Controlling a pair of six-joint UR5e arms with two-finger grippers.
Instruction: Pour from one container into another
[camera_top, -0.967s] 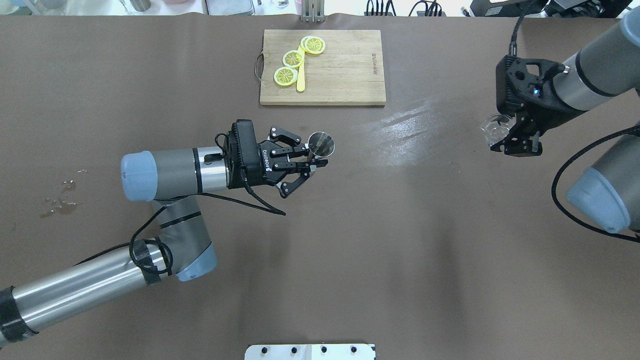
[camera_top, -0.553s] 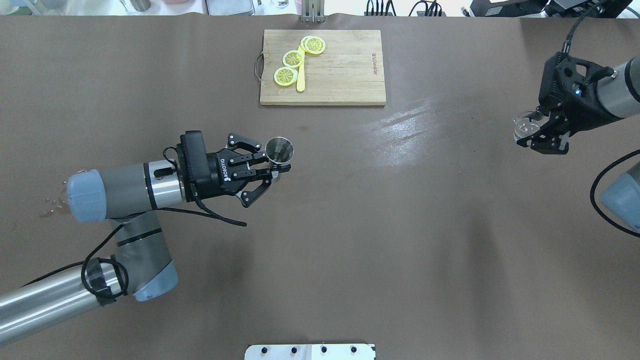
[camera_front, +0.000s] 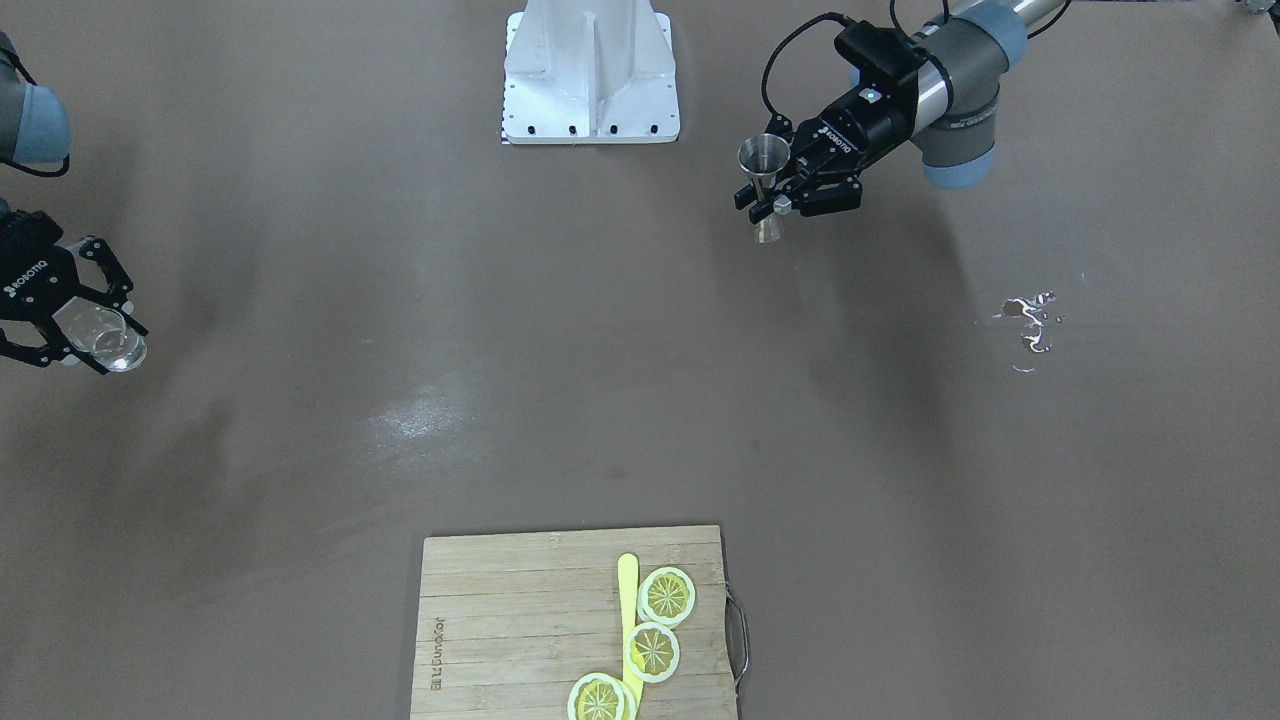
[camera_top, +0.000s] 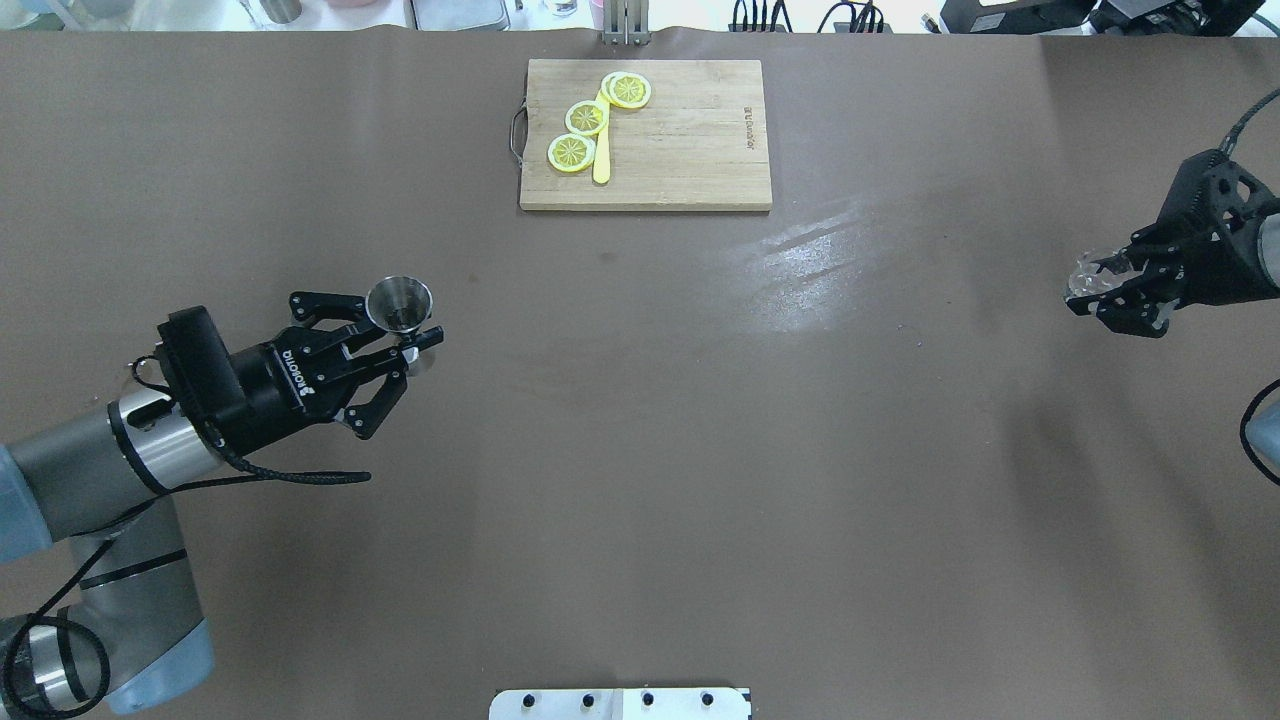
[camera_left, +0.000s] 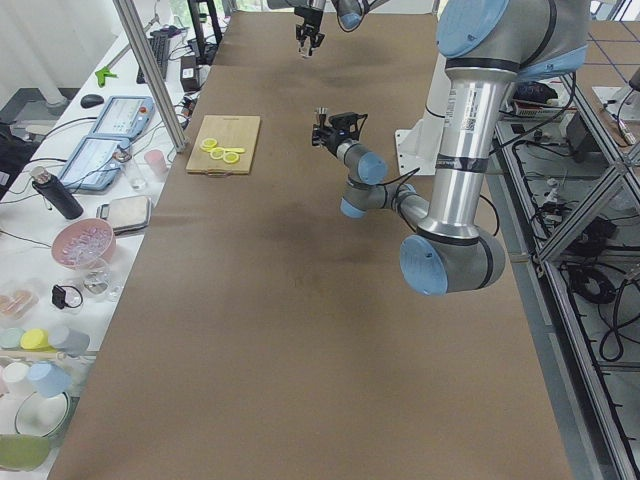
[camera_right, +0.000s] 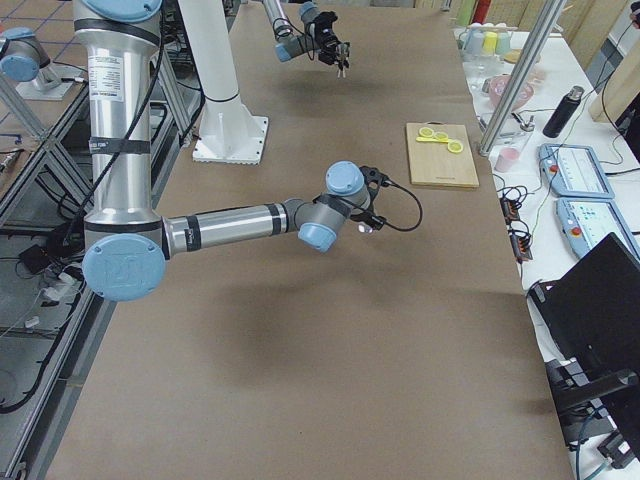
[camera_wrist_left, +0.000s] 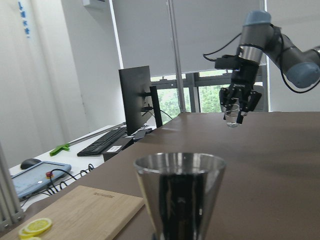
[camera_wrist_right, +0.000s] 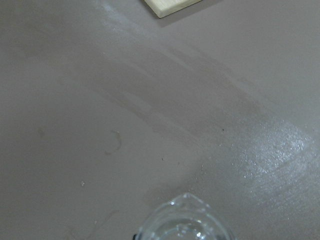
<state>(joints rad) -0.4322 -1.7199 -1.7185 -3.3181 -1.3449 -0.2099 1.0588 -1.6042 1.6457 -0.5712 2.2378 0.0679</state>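
Observation:
The shiny metal jigger (camera_top: 399, 303) stands upright above the table at the left, my left gripper (camera_top: 412, 345) shut on its narrow waist. From across the table the jigger (camera_front: 764, 158) and that gripper (camera_front: 766, 202) show at the upper right. The left wrist view is filled low down by the jigger's upper cone (camera_wrist_left: 180, 192). The clear glass tumbler (camera_top: 1082, 276) hangs tilted at the far right edge, with my right gripper (camera_top: 1093, 287) shut on it. The glass (camera_front: 97, 337) shows at the left in the front-facing view and its rim (camera_wrist_right: 182, 222) in the right wrist view.
A wooden cutting board (camera_top: 690, 140) with lemon slices (camera_top: 586, 117) and a yellow knife lies at the far middle. A small wet spill (camera_front: 1030, 320) marks the table on my left side. The white robot base (camera_front: 590, 70) is at the near edge.
Both arms have drawn apart. The left gripper carried the jigger leftward and nearer, the right gripper carried the glass toward the right edge. Both stayed shut.

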